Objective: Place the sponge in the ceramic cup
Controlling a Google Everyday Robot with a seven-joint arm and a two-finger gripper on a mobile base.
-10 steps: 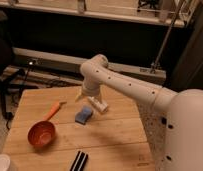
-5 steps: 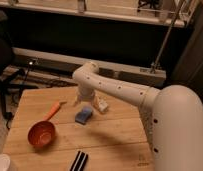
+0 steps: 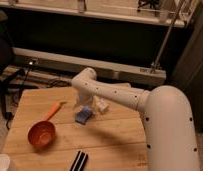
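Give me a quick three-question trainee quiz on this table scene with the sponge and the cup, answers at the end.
1. True or false: the sponge already lies inside the ceramic cup.
2. Which thing is nearest the gripper? A) orange scoop B) sponge C) black striped block
3. Fill in: the ceramic cup shows at the picture's lower ___ corner.

Key: 1 false, the sponge lies on the wooden table. 2 B, the gripper hangs just above the sponge. 3 left.

One high view looks down over the table [image 3: 112, 142], tool [image 3: 91, 103] mid-frame.
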